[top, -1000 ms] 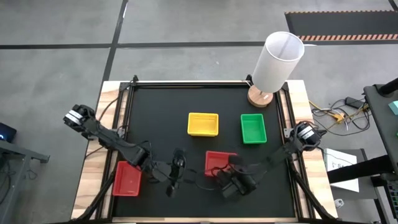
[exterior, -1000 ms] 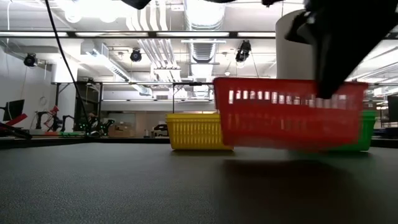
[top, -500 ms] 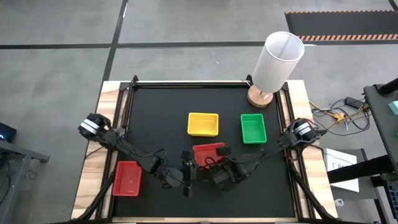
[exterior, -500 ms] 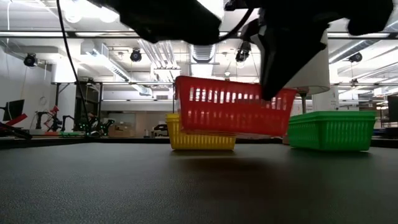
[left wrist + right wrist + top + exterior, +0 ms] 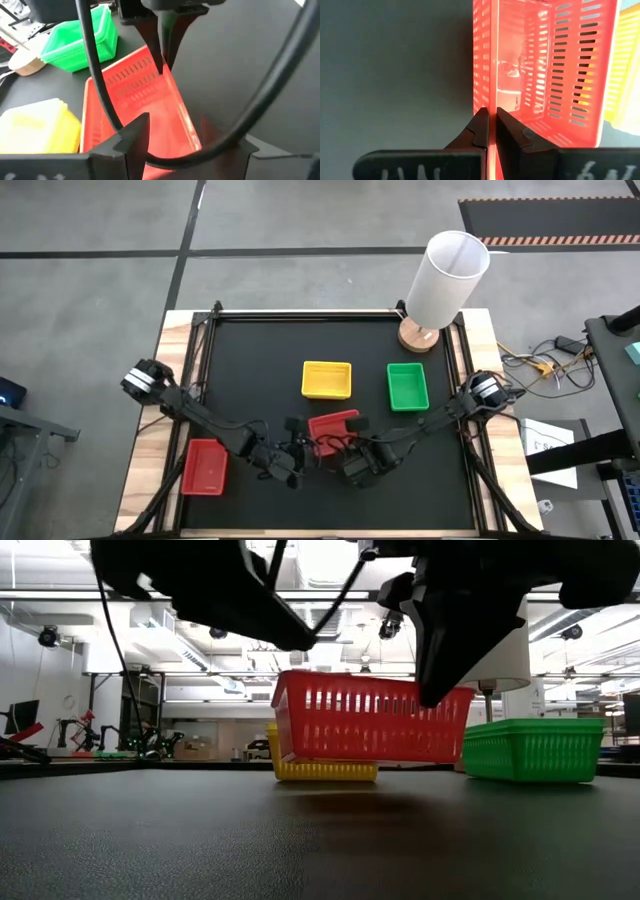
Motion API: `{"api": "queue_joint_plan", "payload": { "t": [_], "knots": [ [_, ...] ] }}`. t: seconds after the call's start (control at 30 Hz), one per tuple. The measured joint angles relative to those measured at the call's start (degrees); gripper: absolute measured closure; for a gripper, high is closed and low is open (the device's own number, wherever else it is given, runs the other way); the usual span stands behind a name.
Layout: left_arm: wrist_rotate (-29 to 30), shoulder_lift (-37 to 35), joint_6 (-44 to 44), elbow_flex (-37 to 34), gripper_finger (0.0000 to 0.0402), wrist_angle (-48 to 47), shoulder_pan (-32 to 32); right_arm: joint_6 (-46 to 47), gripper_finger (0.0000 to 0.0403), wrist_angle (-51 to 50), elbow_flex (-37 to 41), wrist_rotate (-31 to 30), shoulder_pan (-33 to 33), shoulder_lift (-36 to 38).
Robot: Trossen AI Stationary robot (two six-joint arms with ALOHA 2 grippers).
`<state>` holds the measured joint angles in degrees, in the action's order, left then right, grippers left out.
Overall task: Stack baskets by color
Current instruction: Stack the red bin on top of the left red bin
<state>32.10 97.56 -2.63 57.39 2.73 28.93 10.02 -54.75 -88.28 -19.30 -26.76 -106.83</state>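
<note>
Carried leftward since a second ago, the red basket (image 5: 333, 429) now hangs clear of the table just at six o'clock of the yellow basket (image 5: 327, 379), pinched by one long wall in the closed right gripper (image 5: 491, 131). It looks light, stiff and springy, its mesh thin enough to flex, so the rim edge is the natural hold. At its nine o'clock the left gripper (image 5: 291, 461) waits spread, its fingers at the near wall. Another red basket (image 5: 204, 466) sits far at eight o'clock, the green basket (image 5: 407, 385) at two. Writing shows on the grippers.
</note>
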Motion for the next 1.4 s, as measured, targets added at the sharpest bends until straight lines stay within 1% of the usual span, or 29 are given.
{"api": "queue_joint_plan", "payload": {
  "t": [0.1, 0.2, 0.27, 0.4, 0.53, 0.6, 0.67, 0.7, 0.77, 0.8, 0.87, 0.97, 1.13, 1.2, 1.27, 1.4],
  "knots": [
    [-0.2, -2.6, 0.1, 0.0, 0.0237, -4.4, 0.0, 0.1, 0.0393, -0.1, 0.0, 0.0, 0.0, 0.0],
    [-0.4, -6.2, 0.4, 0.0, 0.0237, -11.9, 0.0, 0.6, 0.0393, -0.3, 0.1, 0.2, 0.0, 0.0],
    [-1.4, -8.7, 0.4, 0.0, 0.0237, -15.2, 0.0, 0.6, 0.0393, -0.3, 0.2, 0.2, 0.0, 0.0],
    [-7.4, -13.9, 1.8, -0.1, 0.0237, -19.5, 0.0, 0.6, 0.0393, -0.3, 0.3, 0.2, 0.0, 0.0],
    [-9.5, -18.6, 1.4, -1.5, 0.0237, -24.3, 0.0, 0.5, 0.0394, -0.3, 0.3, 0.2, 0.0, 0.0],
    [-13.7, -21.0, 1.2, -3.5, 0.0237, -27.0, -0.1, 0.6, 0.0394, -0.5, 0.3, 0.4, -0.2, 0.2],
    [-20.1, -23.2, 1.1, -5.1, 0.0237, -23.3, -0.5, 0.6, 0.0394, -0.3, 0.3, 0.5, -0.3, 0.2],
    [-21.9, -24.3, 1.0, -5.9, 0.0237, -20.8, -0.5, 0.7, 0.0394, -0.4, 0.3, 0.5, -0.3, 0.2],
    [-22.4, -26.1, 0.1, -7.7, 0.0237, -15.2, -0.5, 1.1, 0.0394, -0.3, 0.3, 0.4, -0.1, 0.2],
    [-21.9, -26.8, 0.0, -8.8, 0.0237, -13.8, -0.5, 1.3, 0.0394, -0.3, 0.3, 0.3, -0.1, 0.2],
    [-18.2, -27.3, -1.0, -11.9, 0.0237, -10.5, -0.5, 1.4, 0.0394, -0.3, 0.3, 0.2, -0.1, 0.2],
    [-14.0, -26.5, -2.0, -17.4, 0.0237, 1.1, -0.6, 2.4, 0.0394, -0.3, 0.3, 0.4, -0.2, 0.2],
    [-10.6, -21.6, -1.4, -25.9, 0.0237, 22.6, -0.7, 3.4, 0.0394, -0.2, 0.3, 0.4, -0.1, 0.2],
    [-9.6, -18.9, -1.0, -27.3, 0.0237, 31.5, -0.7, 3.6, 0.0394, -0.1, 0.3, 0.4, -0.1, 0.2],
    [-9.3, -15.6, -0.2, -27.7, 0.0237, 36.9, -0.8, 3.9, 0.0394, 0.2, 0.3, 0.4, -0.1, 0.2],
    [-9.3, -8.8, 1.6, -26.1, 0.0237, 40.2, -0.7, 3.9, 0.0394, 0.4, 0.3, 0.4, 0.0, 0.2]
  ]
}}
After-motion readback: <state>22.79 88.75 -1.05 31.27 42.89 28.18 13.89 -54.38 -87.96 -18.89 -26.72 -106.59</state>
